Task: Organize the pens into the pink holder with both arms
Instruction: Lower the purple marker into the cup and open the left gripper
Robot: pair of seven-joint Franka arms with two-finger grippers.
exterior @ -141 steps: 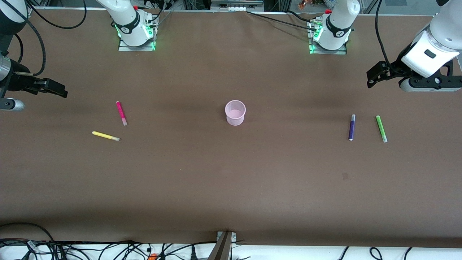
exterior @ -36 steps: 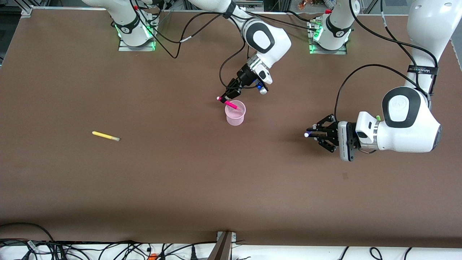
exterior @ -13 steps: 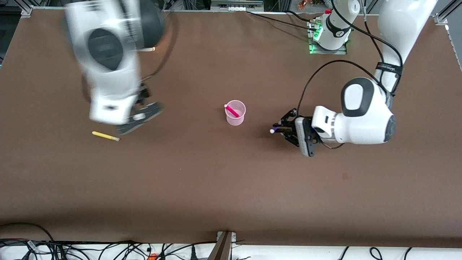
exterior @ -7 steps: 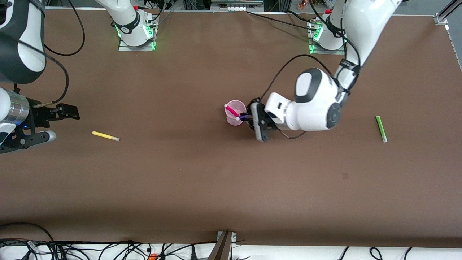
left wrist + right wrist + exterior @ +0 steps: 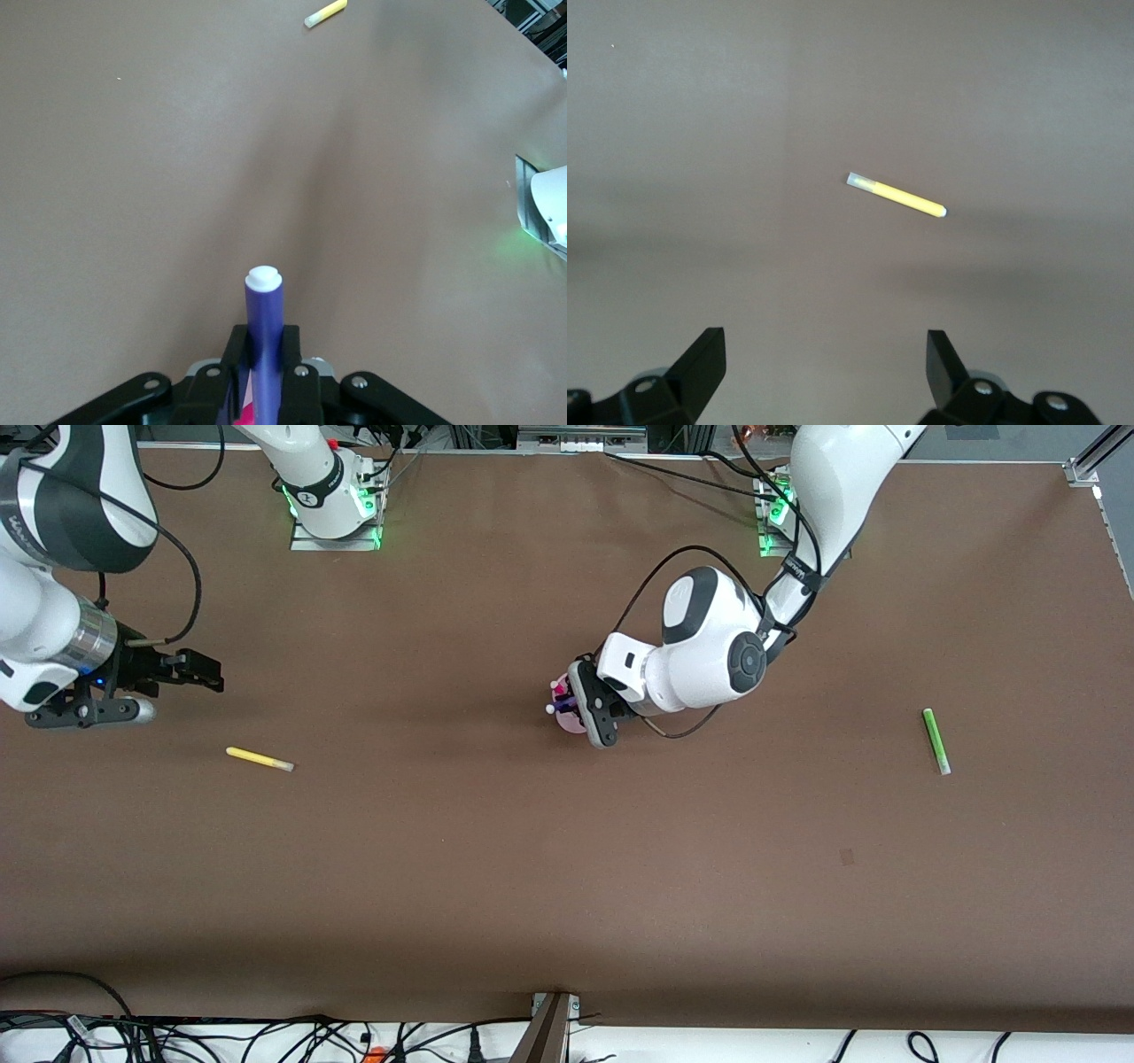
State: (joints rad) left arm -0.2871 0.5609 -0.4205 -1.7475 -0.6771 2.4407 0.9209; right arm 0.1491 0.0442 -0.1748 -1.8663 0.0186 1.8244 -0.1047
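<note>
I see the brown table (image 5: 496,868) filling the front view, both arms reaching out over it; the left arm (image 5: 709,646) comes in from its base and bends down over the middle of the table; the right arm (image 5: 53,558) hangs above its own end of the table. The left gripper (image 5: 574,707) sits right over the pink holder (image 5: 571,722), its fingers (image 5: 288,350) clamped on the purple pen (image 5: 263,323), whose white end points away from the wrist; a bit of magenta pen (image 5: 557,687) shows in the holder beneath it. The right gripper (image 5: 199,673) has its fingers spread wide with nothing between them, poised above bare table just short of the yellow pen (image 5: 259,759), which lies flat; the green pen (image 5: 935,740) lies flat toward the left arm's end, well apart from the holder.
</note>
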